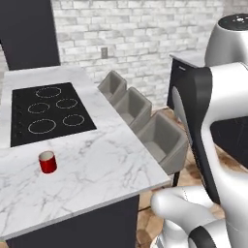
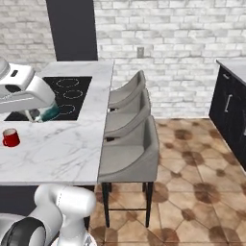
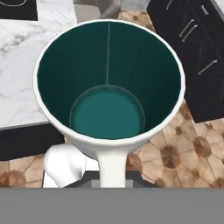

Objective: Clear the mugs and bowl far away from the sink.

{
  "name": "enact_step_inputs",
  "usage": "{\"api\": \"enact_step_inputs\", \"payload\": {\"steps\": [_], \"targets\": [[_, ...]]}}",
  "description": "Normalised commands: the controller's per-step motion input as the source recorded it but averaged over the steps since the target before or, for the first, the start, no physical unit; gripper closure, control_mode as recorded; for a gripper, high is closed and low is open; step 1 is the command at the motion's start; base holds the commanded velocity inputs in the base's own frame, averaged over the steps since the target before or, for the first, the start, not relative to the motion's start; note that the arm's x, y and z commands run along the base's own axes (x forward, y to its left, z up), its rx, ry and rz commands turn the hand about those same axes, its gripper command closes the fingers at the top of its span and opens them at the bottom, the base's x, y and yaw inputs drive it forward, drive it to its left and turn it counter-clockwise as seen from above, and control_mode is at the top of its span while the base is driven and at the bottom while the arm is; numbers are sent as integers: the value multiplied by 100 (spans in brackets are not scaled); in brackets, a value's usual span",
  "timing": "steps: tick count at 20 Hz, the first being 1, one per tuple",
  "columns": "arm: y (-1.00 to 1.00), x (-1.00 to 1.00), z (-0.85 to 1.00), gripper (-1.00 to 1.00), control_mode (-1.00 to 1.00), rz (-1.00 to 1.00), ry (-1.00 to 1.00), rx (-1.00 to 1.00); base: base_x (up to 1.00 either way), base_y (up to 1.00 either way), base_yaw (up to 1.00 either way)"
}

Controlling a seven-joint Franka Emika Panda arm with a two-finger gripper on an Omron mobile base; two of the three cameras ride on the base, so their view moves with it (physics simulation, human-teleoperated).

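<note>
Starting with the left base view: red mug (image 1: pixel 47 162) stands upright on the marble counter (image 1: pixel 101 169), just in front of the black stovetop (image 1: pixel 48 114), near its left corner. Three grey stools (image 1: pixel 162 140) line the counter's right edge.

Right base view: red mug (image 2: pixel 10 138) sits on the counter near the left edge of the picture. The arm's white hand hangs over the counter's stovetop edge; below it the teal-banded mug (image 2: pixel 49 113) shows, raised off the surface.

Hand view: teal-banded mug (image 3: pixel 108 83) seen from above, mouth toward the camera, dark teal inside, white rim. Its white handle runs down to the gripper (image 3: pixel 113 175), whose fingers are pinched tight on it. Counter edge, tiled floor and dark cabinets lie below.
</note>
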Motion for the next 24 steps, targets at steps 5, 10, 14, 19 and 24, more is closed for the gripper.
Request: {"api": "enact_step_inputs", "payload": {"steps": [5,10,14,19,24], "targets": [[0,0,0,100,100,0,0,0,70,9,33],[0,0,0,100,100,0,0,0,71,3,25],[0,0,0,100,100,0,0,0,73,6,25],[0,0,0,100,100,0,0,0,66,13,23],[6,61,-44,100,-100,19,1,18,0,0,0]]}}
